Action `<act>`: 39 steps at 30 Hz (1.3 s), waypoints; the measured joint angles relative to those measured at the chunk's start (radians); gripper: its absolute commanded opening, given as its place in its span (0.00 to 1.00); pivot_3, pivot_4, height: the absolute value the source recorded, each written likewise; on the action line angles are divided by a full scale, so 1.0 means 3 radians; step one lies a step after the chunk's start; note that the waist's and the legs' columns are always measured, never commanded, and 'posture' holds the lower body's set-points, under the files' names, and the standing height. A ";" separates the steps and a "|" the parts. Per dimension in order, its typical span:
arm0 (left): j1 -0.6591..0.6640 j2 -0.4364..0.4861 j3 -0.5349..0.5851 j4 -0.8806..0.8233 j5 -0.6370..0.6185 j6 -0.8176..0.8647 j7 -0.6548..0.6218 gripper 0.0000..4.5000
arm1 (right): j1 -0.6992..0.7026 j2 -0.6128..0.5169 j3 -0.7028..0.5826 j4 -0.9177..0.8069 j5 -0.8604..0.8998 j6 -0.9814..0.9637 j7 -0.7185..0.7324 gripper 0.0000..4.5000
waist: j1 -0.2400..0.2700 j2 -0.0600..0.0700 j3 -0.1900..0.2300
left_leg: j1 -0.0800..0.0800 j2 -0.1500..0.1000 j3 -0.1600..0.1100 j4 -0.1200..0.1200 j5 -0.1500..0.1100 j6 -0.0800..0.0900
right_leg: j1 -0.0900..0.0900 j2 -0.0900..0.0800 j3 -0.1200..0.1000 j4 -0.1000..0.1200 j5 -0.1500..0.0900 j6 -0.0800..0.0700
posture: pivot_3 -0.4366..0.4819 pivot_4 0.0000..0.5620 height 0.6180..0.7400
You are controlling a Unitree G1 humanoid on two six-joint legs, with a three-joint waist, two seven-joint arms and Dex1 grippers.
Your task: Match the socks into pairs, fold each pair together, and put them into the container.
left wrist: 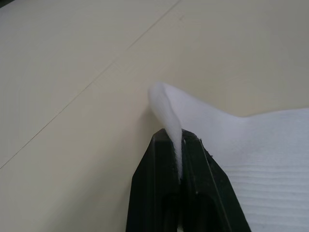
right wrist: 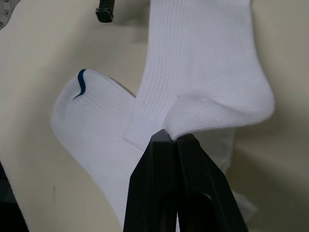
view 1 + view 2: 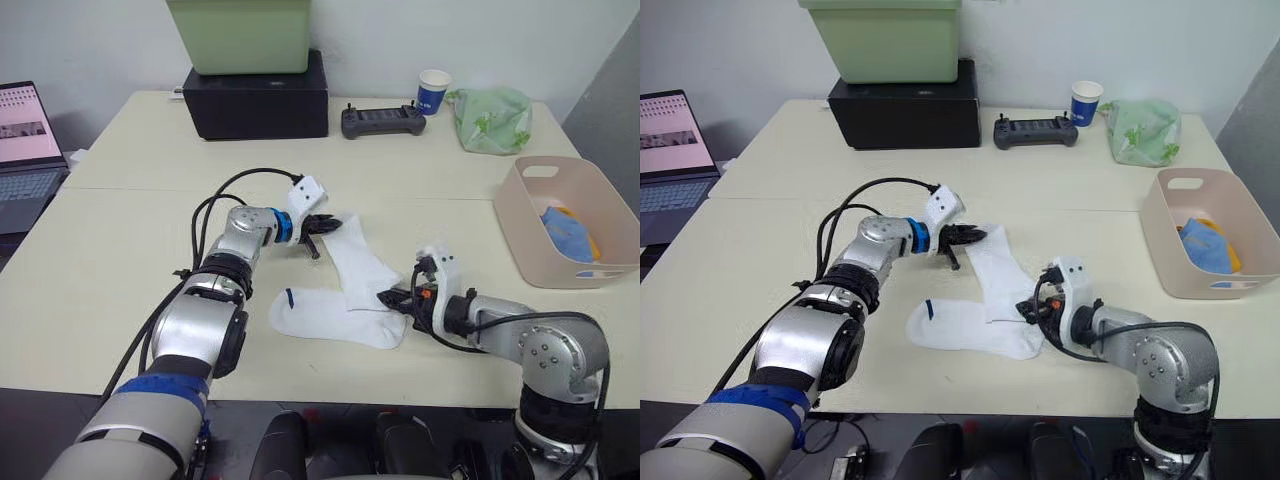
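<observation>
Two white socks lie mid-table. One (image 3: 325,320) lies flat and carries a dark blue mark. The other sock (image 3: 362,265) lies across it at an angle and is held at both ends. My left gripper (image 3: 325,227) is shut on its far end, the cloth pinched between the fingers (image 1: 164,164). My right gripper (image 3: 392,298) is shut on its near end, where the cloth folds over (image 2: 207,116). The pale pink container (image 3: 515,235) stands at the right, with a light blue sock (image 3: 568,232) and some mustard-orange cloth inside.
A light green bin (image 3: 240,35) sits on a black box (image 3: 258,100) at the back. A black controller (image 3: 382,121), a paper cup (image 3: 433,92) and a pale green bag (image 3: 492,120) lie at the back right. A laptop (image 3: 28,150) stands at the left.
</observation>
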 measured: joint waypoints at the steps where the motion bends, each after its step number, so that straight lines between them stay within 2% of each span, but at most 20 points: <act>1: 0.0058 0.0037 0.0039 -0.0138 -0.0069 0.0088 -0.0039 0.00 | -0.0047 -0.0102 0.0009 0.0020 0.0032 -0.0060 0.0087 0.01 | -0.0005 0.0000 0.0000 | 0.0000 0.0000 0.0000 0.0000 0.0000 0.0000 | -0.0001 0.0001 0.0001 0.0001 0.0000 0.0000 | 0.48 0.27 1.00; 3: 0.0218 0.0098 0.0113 -0.0505 -0.0181 0.0324 -0.0076 0.00 | -0.0179 -0.0275 0.0013 0.0081 0.0110 -0.0172 0.0259 0.01 | -0.0014 0.0000 0.0000 | 0.0001 0.0001 -0.0001 0.0000 0.0000 0.0000 | 0.0000 0.0001 0.0001 0.0002 0.0000 0.0000 | 0.48 0.27 1.00; 5: 0.0605 0.0128 0.0203 -0.1299 -0.0375 0.0779 -0.0048 0.00 | -0.0331 -0.0512 -0.0003 0.0181 0.0194 -0.0286 0.0478 0.01 | -0.0029 0.0001 0.0000 | 0.0003 0.0007 -0.0008 -0.0001 0.0000 0.0000 | 0.0003 -0.0002 0.0006 0.0001 0.0000 0.0000 | 0.48 0.27 1.00; 6: 0.0902 0.0126 0.0261 -0.1937 -0.0492 0.1138 0.0069 0.00 | -0.0394 -0.0643 -0.0007 0.0269 0.0248 -0.0360 0.0618 0.01 | -0.0031 0.0001 0.0000 | 0.0003 0.0028 -0.0012 0.0000 0.0000 0.0000 | 0.0003 -0.0007 0.0010 -0.0002 0.0000 0.0000 | 0.48 0.27 1.00; 7: 0.1029 0.0114 0.0277 -0.2169 -0.0543 0.1278 0.0121 0.00 | -0.0402 -0.0707 -0.0017 0.0302 0.0255 -0.0387 0.0676 0.01 | -0.0031 0.0001 0.0000 | 0.0003 0.0032 -0.0010 0.0001 0.0000 -0.0001 | 0.0004 -0.0010 0.0010 -0.0002 0.0000 0.0000 | 0.48 0.27 1.00; 10: 0.1697 -0.0094 0.0414 -0.3509 -0.0754 0.2054 0.0658 0.00 | -0.0451 -0.0990 0.0090 0.0571 0.0330 -0.0519 0.1016 0.01 | -0.0015 0.0002 -0.0001 | 0.0003 0.0034 -0.0011 0.0004 0.0000 -0.0001 | 0.0007 -0.0010 0.0013 -0.0003 0.0000 -0.0001 | 0.48 0.27 1.00; 12: 0.2250 -0.0476 0.0463 -0.4509 -0.0838 0.2545 0.1258 0.00 | -0.0530 -0.1268 0.0290 0.0893 0.0316 -0.0716 0.1370 0.01 | 0.0008 0.0001 -0.0001 | 0.0005 0.0033 -0.0010 0.0007 0.0000 0.0000 | 0.0011 -0.0010 0.0014 -0.0004 0.0001 0.0000 | 0.48 0.27 1.00; 13: 0.2371 -0.0576 0.0449 -0.4686 -0.0847 0.2647 0.1387 0.00 | -0.0563 -0.1311 0.0346 0.0975 0.0295 -0.0769 0.1448 0.01 | 0.0009 0.0001 -0.0001 | 0.0006 0.0033 -0.0009 0.0007 0.0000 0.0000 | 0.0012 -0.0010 0.0014 -0.0003 0.0001 -0.0001 | 0.48 0.27 1.00; 15: 0.2713 -0.0891 0.0460 -0.5273 -0.0857 0.2978 0.1907 0.00 | -0.0681 -0.1415 0.0603 0.1329 0.0202 -0.1008 0.1732 0.01 | 0.0009 0.0001 -0.0001 | 0.0011 0.0035 -0.0003 0.0007 0.0000 0.0000 | 0.0017 -0.0007 0.0011 -0.0003 0.0003 -0.0001 | 0.48 0.27 1.00; 16: 0.2763 -0.0949 0.0459 -0.5366 -0.0859 0.3026 0.1998 0.00 | -0.0702 -0.1433 0.0650 0.1409 0.0174 -0.1049 0.1778 0.01 | 0.0010 0.0001 -0.0001 | 0.0011 0.0035 -0.0001 0.0007 0.0000 0.0000 | 0.0017 -0.0005 0.0012 -0.0002 0.0003 -0.0001 | 0.48 0.27 1.00; 19: 0.2990 -0.1028 0.0402 -0.5671 -0.0848 0.3155 0.2314 0.00 | -0.0828 -0.1471 0.0882 0.1733 0.0050 -0.1230 0.1986 0.01 | 0.0000 0.0001 -0.0001 | 0.0012 0.0037 0.0003 0.0005 0.0000 0.0000 | 0.0016 -0.0001 0.0015 -0.0004 0.0003 -0.0001 | 0.48 0.27 1.00; 22: 0.3272 -0.1041 0.0316 -0.5713 -0.0777 0.3060 0.2511 0.00 | -0.0994 -0.1459 0.1125 0.2022 -0.0123 -0.1367 0.2139 0.01 | 0.0002 0.0002 -0.0001 | 0.0012 0.0041 0.0004 0.0005 0.0000 0.0000 | 0.0015 0.0000 0.0014 -0.0006 0.0003 -0.0001 | 0.48 0.27 1.00; 26: 0.3367 -0.0993 0.0308 -0.5718 -0.0720 0.3015 0.2671 0.23 | -0.1018 -0.1292 0.1288 0.2316 -0.0297 -0.1533 0.2168 0.00 | 0.0017 0.0002 -0.0001 | 0.0011 0.0038 0.0004 0.0005 0.0000 -0.0001 | 0.0015 0.0000 0.0013 -0.0006 0.0003 -0.0001 | 0.48 0.27 1.00; 30: 0.3372 -0.0892 0.0340 -0.5804 -0.0926 0.3278 0.2616 0.52 | -0.1009 -0.1297 0.1245 0.2333 -0.0393 -0.1780 0.2148 0.22 | 0.0018 0.0002 -0.0001 | 0.0009 0.0035 0.0001 0.0005 0.0000 -0.0001 | 0.0014 0.0000 0.0014 -0.0010 0.0003 -0.0001 | 0.48 0.27 1.00; 36: 0.3373 -0.0397 0.0682 -0.6049 -0.1387 0.3670 0.2325 0.97 | -0.0740 -0.1553 0.0880 0.1744 -0.0418 -0.2014 0.2062 0.71 | 0.0009 0.0002 -0.0001 | 0.0011 0.0043 0.0001 0.0003 0.0000 -0.0001 | 0.0014 0.0001 0.0012 -0.0008 0.0003 -0.0001 | 0.48 0.27 1.00; 37: 0.3372 -0.0247 0.0750 -0.6051 -0.1471 0.3695 0.2240 1.00 | -0.0667 -0.1572 0.0845 0.1603 -0.0415 -0.2035 0.2043 0.77 | 0.0004 0.0002 -0.0001 | 0.0011 0.0045 0.0001 0.0003 0.0000 -0.0001 | 0.0014 0.0003 0.0011 -0.0007 0.0003 -0.0001 | 0.48 0.27 1.00; 38: 0.3360 -0.0119 0.0819 -0.6044 -0.1516 0.3708 0.2162 1.00 | -0.0594 -0.1585 0.0817 0.1464 -0.0419 -0.2076 0.2034 0.77 | 0.0002 0.0002 -0.0001 | 0.0012 0.0046 0.0001 0.0002 0.0000 -0.0001 | 0.0014 0.0004 0.0012 -0.0006 0.0002 -0.0001 | 0.48 0.27 1.00; 39: 0.3390 0.0245 0.0785 -0.5991 -0.1477 0.3487 0.1911 1.00 | -0.0462 -0.1613 0.0809 0.1219 -0.0445 -0.2214 0.2029 0.77 | 0.0003 0.0001 -0.0001 | 0.0012 0.0044 0.0000 0.0000 0.0000 -0.0002 | 0.0012 0.0006 0.0009 -0.0006 0.0002 -0.0002 | 0.48 0.27 1.00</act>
